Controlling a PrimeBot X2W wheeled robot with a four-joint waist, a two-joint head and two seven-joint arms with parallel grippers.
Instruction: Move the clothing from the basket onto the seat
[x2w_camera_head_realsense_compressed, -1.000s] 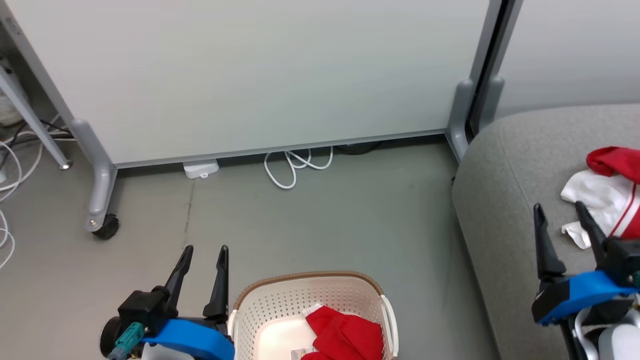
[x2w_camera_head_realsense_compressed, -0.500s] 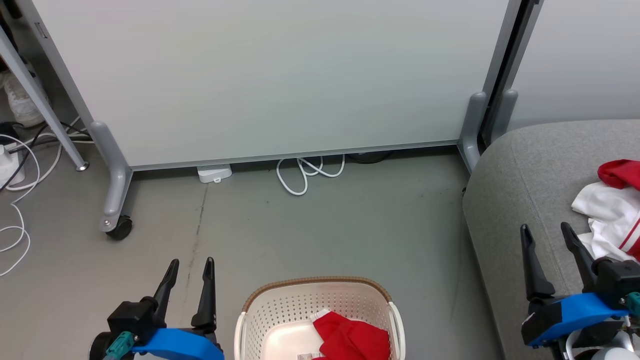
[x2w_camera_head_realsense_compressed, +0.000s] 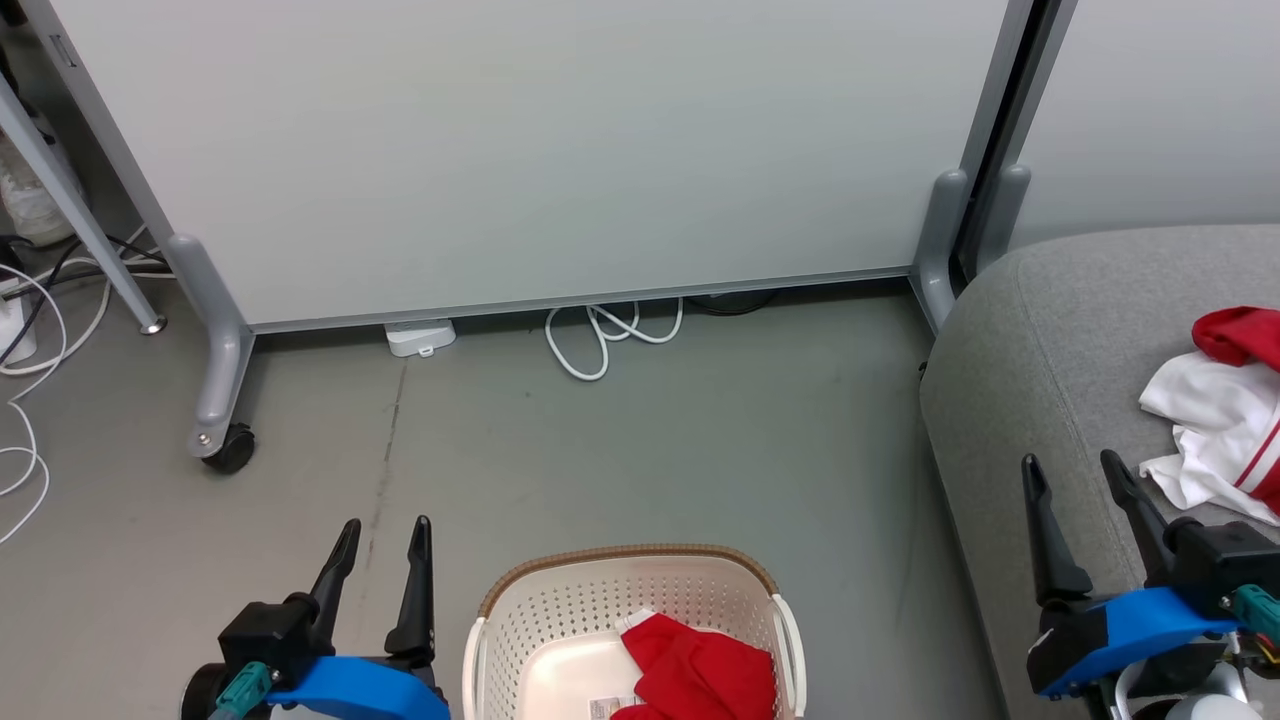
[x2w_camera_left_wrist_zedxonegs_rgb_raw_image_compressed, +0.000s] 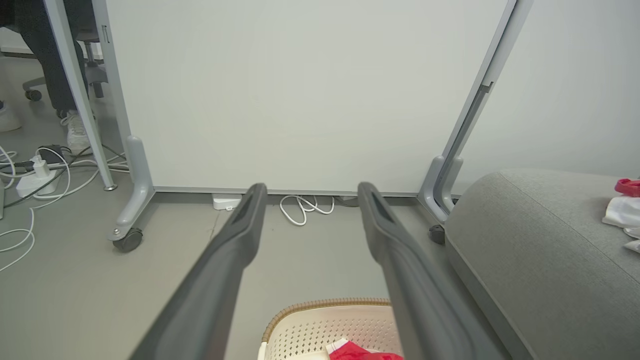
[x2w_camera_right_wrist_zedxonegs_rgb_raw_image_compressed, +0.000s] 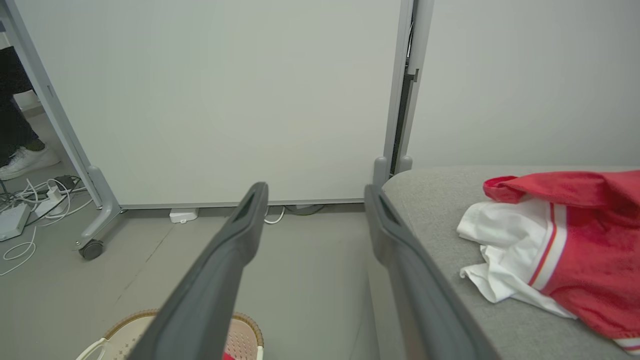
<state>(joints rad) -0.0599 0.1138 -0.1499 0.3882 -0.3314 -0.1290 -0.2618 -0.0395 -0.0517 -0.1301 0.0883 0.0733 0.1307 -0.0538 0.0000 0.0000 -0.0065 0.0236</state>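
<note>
The cream perforated basket (x2w_camera_head_realsense_compressed: 625, 553) stands on the floor at the bottom centre of the head view, with a red piece of clothing (x2w_camera_head_realsense_compressed: 702, 668) with white trim inside it. My left gripper (x2w_camera_head_realsense_compressed: 386, 524) hovers open and empty just left of the basket. On the right, the grey seat (x2w_camera_head_realsense_compressed: 1030, 330) carries a red and white garment (x2w_camera_head_realsense_compressed: 1215, 420). My right gripper (x2w_camera_head_realsense_compressed: 1068, 460) is open and empty over the seat's near edge, short of that garment. In the left wrist view the open left gripper (x2w_camera_left_wrist_zedxonegs_rgb_raw_image_compressed: 311, 187) points over the basket (x2w_camera_left_wrist_zedxonegs_rgb_raw_image_compressed: 320, 320). In the right wrist view the right gripper (x2w_camera_right_wrist_zedxonegs_rgb_raw_image_compressed: 315, 187) stands left of the garment (x2w_camera_right_wrist_zedxonegs_rgb_raw_image_compressed: 565, 240).
A pale partition panel (x2w_camera_head_realsense_compressed: 520, 150) on grey castor legs (x2w_camera_head_realsense_compressed: 215, 400) closes off the far side. White cables (x2w_camera_head_realsense_compressed: 600, 335) and a small white box (x2w_camera_head_realsense_compressed: 420, 337) lie at its base. More cables (x2w_camera_head_realsense_compressed: 25, 400) trail at the left. A person's shoe (x2w_camera_left_wrist_zedxonegs_rgb_raw_image_compressed: 75, 132) stands behind the panel.
The head camera has shifted a little. Both grippers have drawn back toward the bottom of the view, the right one away from the garment on the seat. Both stay open.
</note>
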